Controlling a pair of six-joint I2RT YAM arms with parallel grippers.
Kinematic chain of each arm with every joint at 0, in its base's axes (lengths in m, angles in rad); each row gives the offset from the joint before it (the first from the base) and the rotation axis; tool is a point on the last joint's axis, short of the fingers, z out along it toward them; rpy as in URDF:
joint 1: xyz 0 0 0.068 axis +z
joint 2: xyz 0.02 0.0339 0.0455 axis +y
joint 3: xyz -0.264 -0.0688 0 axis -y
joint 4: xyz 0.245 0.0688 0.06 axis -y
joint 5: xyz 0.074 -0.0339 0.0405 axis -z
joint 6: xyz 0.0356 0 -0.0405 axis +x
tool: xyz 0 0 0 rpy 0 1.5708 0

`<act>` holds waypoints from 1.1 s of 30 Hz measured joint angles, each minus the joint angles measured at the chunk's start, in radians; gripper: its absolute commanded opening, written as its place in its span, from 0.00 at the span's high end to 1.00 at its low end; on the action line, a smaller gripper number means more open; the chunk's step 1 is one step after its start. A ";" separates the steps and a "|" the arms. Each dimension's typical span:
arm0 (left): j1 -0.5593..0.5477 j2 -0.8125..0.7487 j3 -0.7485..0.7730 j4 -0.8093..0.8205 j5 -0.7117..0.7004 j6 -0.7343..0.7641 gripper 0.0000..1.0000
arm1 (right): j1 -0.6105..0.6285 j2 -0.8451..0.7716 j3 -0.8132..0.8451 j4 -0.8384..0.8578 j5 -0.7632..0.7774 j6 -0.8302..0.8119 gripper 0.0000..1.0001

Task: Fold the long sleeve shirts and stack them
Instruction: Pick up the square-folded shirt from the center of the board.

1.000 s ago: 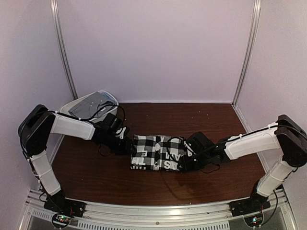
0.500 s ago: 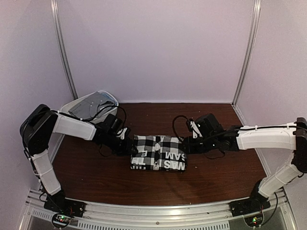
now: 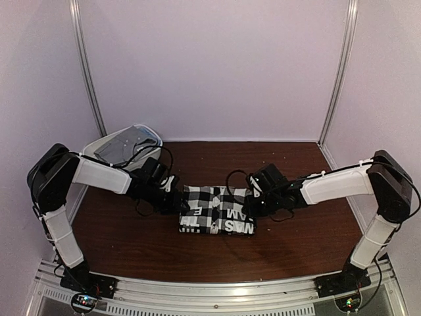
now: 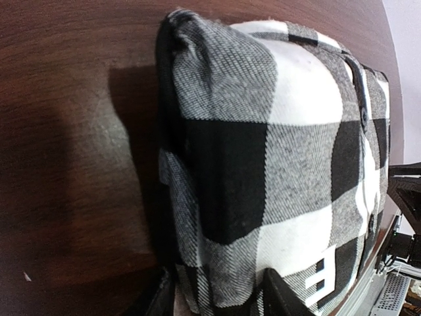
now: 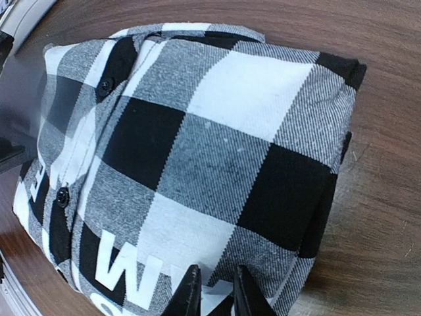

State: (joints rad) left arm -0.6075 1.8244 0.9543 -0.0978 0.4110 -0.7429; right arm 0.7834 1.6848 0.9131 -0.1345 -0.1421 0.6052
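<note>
The black-and-white checked shirt (image 3: 217,209) lies folded into a thick rectangle on the brown table (image 3: 131,243), white letters along its near edge. My left gripper (image 3: 176,201) is at the shirt's left edge, and its fingers (image 4: 161,299) are open astride the folded cloth (image 4: 263,164). My right gripper (image 3: 253,201) is at the shirt's right edge, its fingertips (image 5: 191,293) almost together and resting over the lettered cloth (image 5: 217,158), gripping nothing. The grey shirt (image 3: 125,141) lies in a white tub at the back left.
The white oval tub (image 3: 152,135) stands at the table's back left corner beside the left arm. White walls and metal posts (image 3: 89,72) enclose the table. A metal rail (image 3: 217,293) runs along the near edge.
My right arm swung from the shirt's near right corner up towards the back, then came down onto the shirt's right edge. The left arm and the shirt have stayed still.
</note>
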 measured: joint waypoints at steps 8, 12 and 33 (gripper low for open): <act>0.006 0.001 -0.027 0.053 0.034 -0.004 0.56 | -0.018 0.005 -0.075 0.048 -0.004 0.021 0.81; 0.006 0.012 -0.035 0.086 0.058 -0.014 0.63 | -0.018 0.024 -0.076 0.065 -0.013 0.030 0.81; -0.001 -0.059 -0.007 -0.047 0.089 -0.049 1.00 | -0.018 0.014 -0.074 0.058 -0.033 0.027 0.80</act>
State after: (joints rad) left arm -0.6086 1.7657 0.9470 -0.1444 0.5003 -0.7918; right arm 0.7650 1.6993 0.8391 -0.0761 -0.1753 0.6327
